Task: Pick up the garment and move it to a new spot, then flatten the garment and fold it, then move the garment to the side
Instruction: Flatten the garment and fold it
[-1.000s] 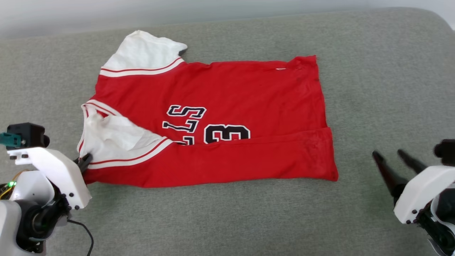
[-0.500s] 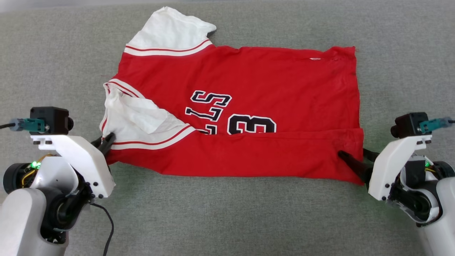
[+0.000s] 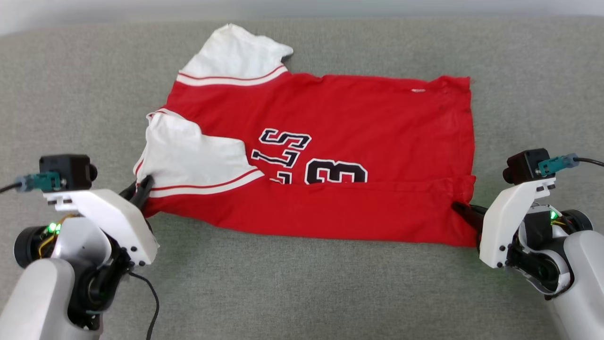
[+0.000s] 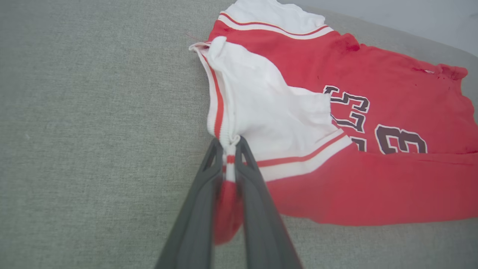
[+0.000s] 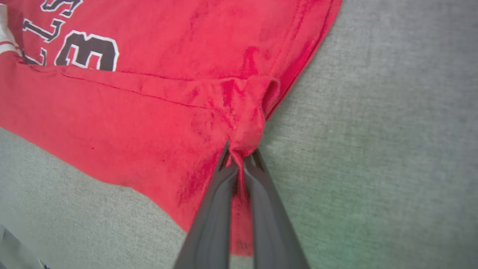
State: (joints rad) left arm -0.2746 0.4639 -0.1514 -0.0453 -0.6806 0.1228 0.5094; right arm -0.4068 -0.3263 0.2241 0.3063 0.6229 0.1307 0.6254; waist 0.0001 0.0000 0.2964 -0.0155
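The garment [image 3: 330, 141] is a red jersey with white sleeves and black-and-white lettering, lying flat on the grey surface with its near long edge folded over. My left gripper [image 3: 141, 186] is shut on the garment's near-left corner, at the striped trim below the white sleeve [image 4: 261, 108]; in the left wrist view the gripper [image 4: 228, 144] pinches red and white cloth. At the near-right corner my right gripper [image 3: 460, 208] is shut on the red hem, and the right wrist view shows that gripper [image 5: 241, 153] bunching the fabric [image 5: 149, 123] between its fingers.
A grey fabric-covered surface [image 3: 302, 293] spreads under and around the garment, with free room in front and to both sides. A pale wall edge [image 3: 94, 14] runs along the back. A black cable [image 3: 151, 302] hangs by my left arm.
My right gripper came in from the right to the garment's near-right corner and shut on the hem. The near white sleeve now lies smoother. The camera shifted between frames.
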